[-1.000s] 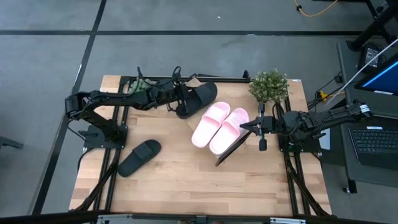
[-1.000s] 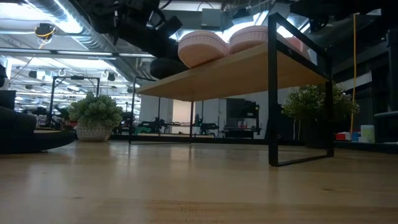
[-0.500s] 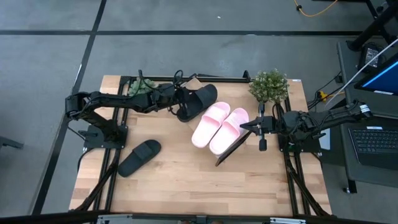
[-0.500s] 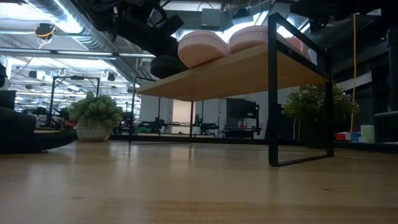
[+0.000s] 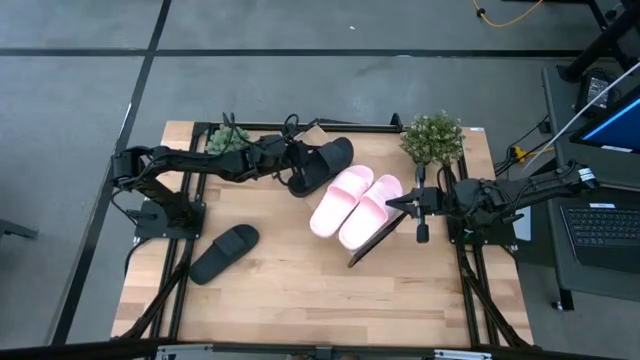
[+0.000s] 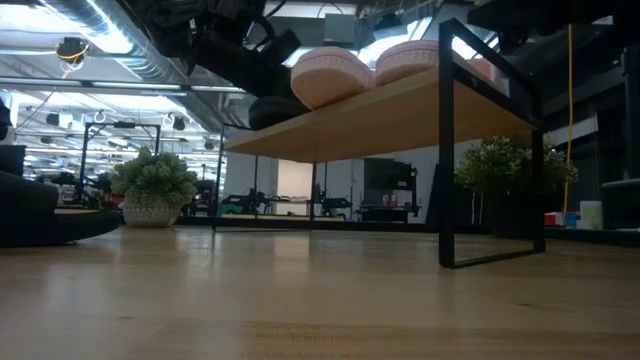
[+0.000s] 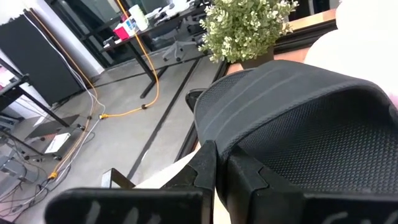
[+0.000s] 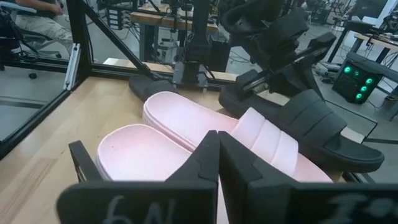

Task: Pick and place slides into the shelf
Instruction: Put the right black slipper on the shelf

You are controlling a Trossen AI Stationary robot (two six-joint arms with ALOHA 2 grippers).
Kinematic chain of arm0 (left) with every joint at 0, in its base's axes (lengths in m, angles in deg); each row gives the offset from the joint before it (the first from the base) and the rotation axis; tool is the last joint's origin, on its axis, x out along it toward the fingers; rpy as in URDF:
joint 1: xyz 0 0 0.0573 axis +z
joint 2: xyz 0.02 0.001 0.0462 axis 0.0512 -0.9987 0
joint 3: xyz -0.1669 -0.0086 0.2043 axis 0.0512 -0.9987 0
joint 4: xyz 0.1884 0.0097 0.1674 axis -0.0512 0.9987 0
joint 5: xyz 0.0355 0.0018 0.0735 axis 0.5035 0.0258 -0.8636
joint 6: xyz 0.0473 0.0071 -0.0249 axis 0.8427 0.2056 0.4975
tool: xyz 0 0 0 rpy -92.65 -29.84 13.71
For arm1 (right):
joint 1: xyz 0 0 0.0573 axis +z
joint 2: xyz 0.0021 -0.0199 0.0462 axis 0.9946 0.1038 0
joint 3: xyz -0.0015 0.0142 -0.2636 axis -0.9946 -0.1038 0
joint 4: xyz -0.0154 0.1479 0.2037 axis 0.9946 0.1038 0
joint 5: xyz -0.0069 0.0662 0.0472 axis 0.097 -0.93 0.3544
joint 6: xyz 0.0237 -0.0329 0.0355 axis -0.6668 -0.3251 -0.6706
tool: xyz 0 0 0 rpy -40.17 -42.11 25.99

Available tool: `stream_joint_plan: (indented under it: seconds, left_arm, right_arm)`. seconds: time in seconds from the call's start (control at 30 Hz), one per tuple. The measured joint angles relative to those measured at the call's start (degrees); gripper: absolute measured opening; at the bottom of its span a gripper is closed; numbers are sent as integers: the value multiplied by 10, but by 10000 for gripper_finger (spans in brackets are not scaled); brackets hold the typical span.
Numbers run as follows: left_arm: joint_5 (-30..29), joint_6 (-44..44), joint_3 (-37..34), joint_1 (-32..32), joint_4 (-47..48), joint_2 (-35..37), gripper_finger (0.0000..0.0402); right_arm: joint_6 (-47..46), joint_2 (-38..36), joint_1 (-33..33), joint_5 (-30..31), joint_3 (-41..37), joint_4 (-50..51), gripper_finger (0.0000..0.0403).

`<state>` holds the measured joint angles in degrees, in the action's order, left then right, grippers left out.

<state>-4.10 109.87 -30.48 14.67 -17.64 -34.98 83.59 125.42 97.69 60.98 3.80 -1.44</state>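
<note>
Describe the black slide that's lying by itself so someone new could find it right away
Start at the wooden table in the high view and go to the side where the left arm is based. The lone black slide lies on the bare tabletop there, angled. Unlike the other black slide, no gripper holds it and it is off the shelf.

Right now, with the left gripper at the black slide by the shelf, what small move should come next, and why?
Probably lower and release. The left gripper holds a black slide over the shelf, beside the pink pair already lying there. Setting it down next to them would finish this placement. The other black slide lies on the table; the right gripper waits near the pink pair.
</note>
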Motion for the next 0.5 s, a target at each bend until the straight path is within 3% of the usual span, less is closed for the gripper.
stream_joint_plan:
  seconds: [0.23, 0.5]
  left_arm:
    - [1, 2, -1, 0, -8, 3, 20]
    - [7, 4, -2, 0, -10, 2, 60]
  right_arm:
    - [-3, 0, 0, 0, 0, 13, 6]
    - [-2, 0, 0, 0, 0, 15, 6]
